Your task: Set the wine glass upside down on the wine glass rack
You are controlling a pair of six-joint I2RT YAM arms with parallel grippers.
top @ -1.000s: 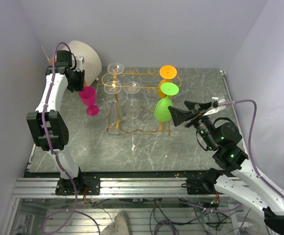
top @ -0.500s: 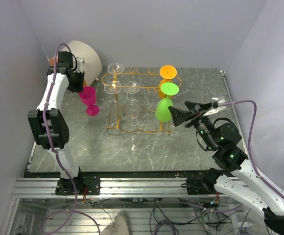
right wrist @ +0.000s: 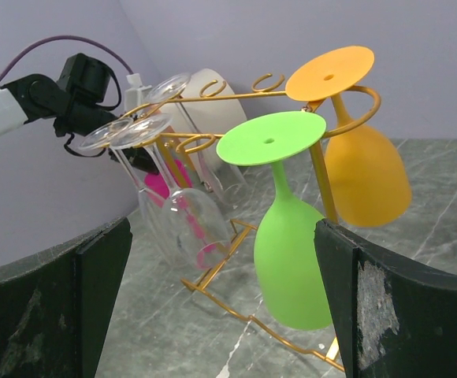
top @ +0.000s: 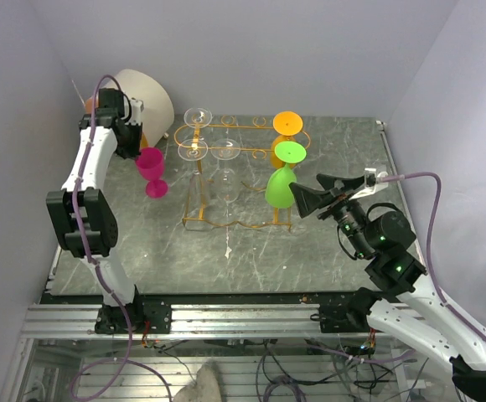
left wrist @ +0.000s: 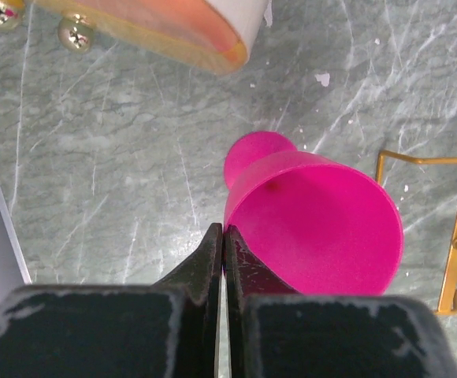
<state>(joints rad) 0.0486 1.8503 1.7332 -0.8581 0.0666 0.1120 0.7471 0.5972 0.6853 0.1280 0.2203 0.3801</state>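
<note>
The pink wine glass stands upright at the left, its base just over the table; whether it touches I cannot tell. My left gripper is shut on its rim, which shows in the left wrist view with the gripper pinching the wall. The gold wire wine glass rack stands mid-table, also in the right wrist view. A green glass hangs upside down on its near right hook. My right gripper is open and empty just right of it; the green glass sits between the fingers' line of sight.
An orange glass and three clear glasses hang upside down on the rack. A beige drum-shaped box lies at the back left, close behind the left gripper. Walls close in left, right and back.
My right gripper has drifted slightly right, away from the green glass. The left gripper has just closed on the pink glass's rim.
</note>
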